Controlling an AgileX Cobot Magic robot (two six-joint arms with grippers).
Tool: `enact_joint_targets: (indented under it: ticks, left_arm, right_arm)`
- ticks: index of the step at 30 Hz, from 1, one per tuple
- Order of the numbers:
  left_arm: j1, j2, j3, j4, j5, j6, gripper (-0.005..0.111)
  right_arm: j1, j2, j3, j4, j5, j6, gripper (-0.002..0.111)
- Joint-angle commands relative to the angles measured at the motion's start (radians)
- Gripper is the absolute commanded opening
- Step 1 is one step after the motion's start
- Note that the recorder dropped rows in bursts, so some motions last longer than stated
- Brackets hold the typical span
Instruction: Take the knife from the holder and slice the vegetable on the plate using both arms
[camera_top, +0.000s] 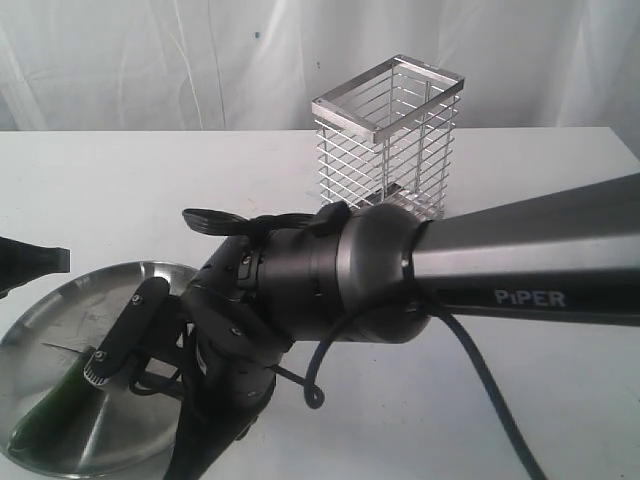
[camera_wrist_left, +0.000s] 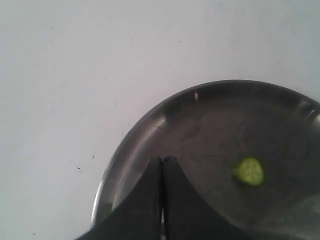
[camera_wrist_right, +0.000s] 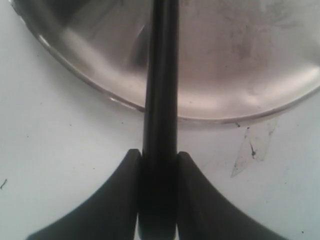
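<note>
My right gripper (camera_wrist_right: 159, 152) is shut on the knife's black handle (camera_wrist_right: 160, 90), which reaches out over the rim of the steel plate (camera_wrist_right: 240, 65). In the exterior view the right arm (camera_top: 330, 270) crosses to the plate (camera_top: 60, 320) at the lower left, with its gripper (camera_top: 110, 350) to the right of the dark green cucumber (camera_top: 45, 415) lying on the plate. The blade is mostly hidden. My left gripper (camera_wrist_left: 162, 159) is shut on nothing over the plate (camera_wrist_left: 210, 125), and shows at the left edge (camera_top: 35, 260). One cucumber slice (camera_wrist_left: 250, 171) lies flat on the plate. The wire holder (camera_top: 390, 140) stands behind.
The white table (camera_top: 120, 180) has a white cloth hanging behind it. The right arm's grey tube (camera_top: 540, 260) and black cable (camera_top: 480, 380) span the foreground. A clear scrap (camera_wrist_right: 255, 142) lies on the table beside the plate.
</note>
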Motion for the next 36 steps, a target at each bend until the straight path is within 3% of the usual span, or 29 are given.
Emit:
enact_joint_targets:
  ticks: [1,36]
  left_arm:
    - [0.001,-0.009,0.007,0.008,0.017,-0.01,0.0]
    - [0.001,-0.009,0.007,0.008,0.034,-0.01,0.0]
  right_arm:
    - [0.001,-0.002,0.003,-0.01,-0.03,-0.007,0.0]
    - [-0.001,0.033,-0.015,-0.112,-0.04,0.049,0.0]
